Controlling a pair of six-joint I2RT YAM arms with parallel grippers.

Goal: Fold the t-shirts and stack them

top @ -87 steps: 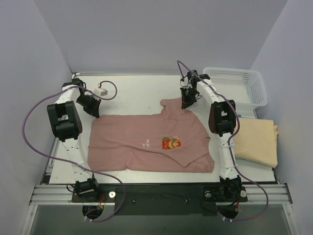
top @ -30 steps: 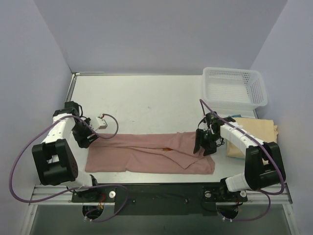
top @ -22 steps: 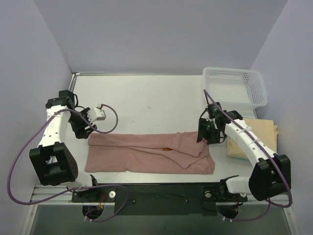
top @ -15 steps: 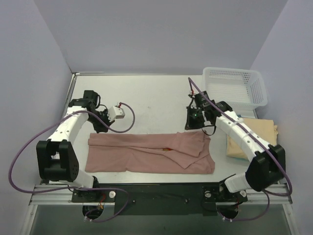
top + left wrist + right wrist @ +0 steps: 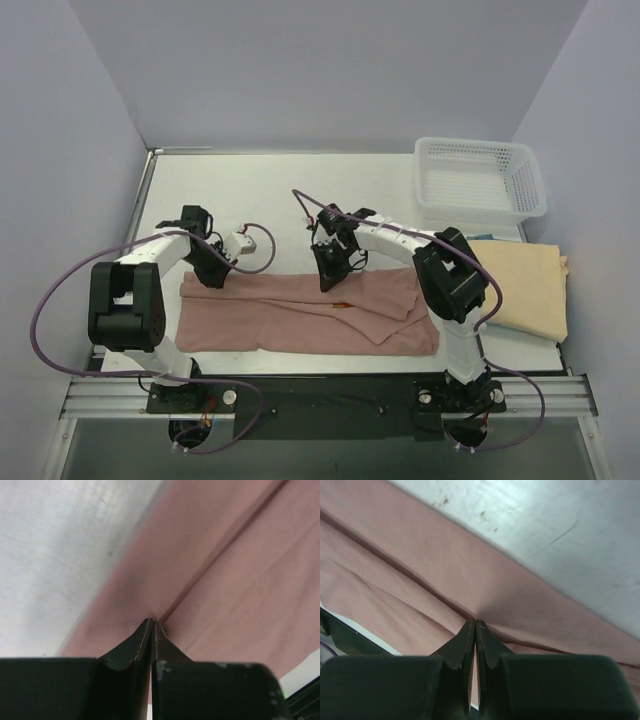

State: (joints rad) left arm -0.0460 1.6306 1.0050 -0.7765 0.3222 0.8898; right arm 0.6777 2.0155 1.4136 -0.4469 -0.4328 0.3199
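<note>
The dusty pink-brown t-shirt (image 5: 290, 318) lies folded into a long strip across the near part of the table. My left gripper (image 5: 212, 276) is at the strip's far left corner; in the left wrist view its jaws (image 5: 152, 624) are shut and empty, with the tips on or just over the pink cloth (image 5: 240, 580). My right gripper (image 5: 328, 281) is at the middle of the strip's far edge; its jaws (image 5: 475, 622) are shut and empty, on or just over the pink cloth (image 5: 420, 555). The pale tan-yellow t-shirt (image 5: 528, 290) lies folded at the right edge.
A white mesh basket (image 5: 480, 180) stands at the back right. Bare white table (image 5: 290, 195) stretches behind the strip. The right arm reaches leftwards over the strip's right half. Cables loop beside both arms.
The pink shirt went from spread flat to a folded strip. Since half a second ago both grippers moved in over the strip's far edge, and the right one moved left to its middle.
</note>
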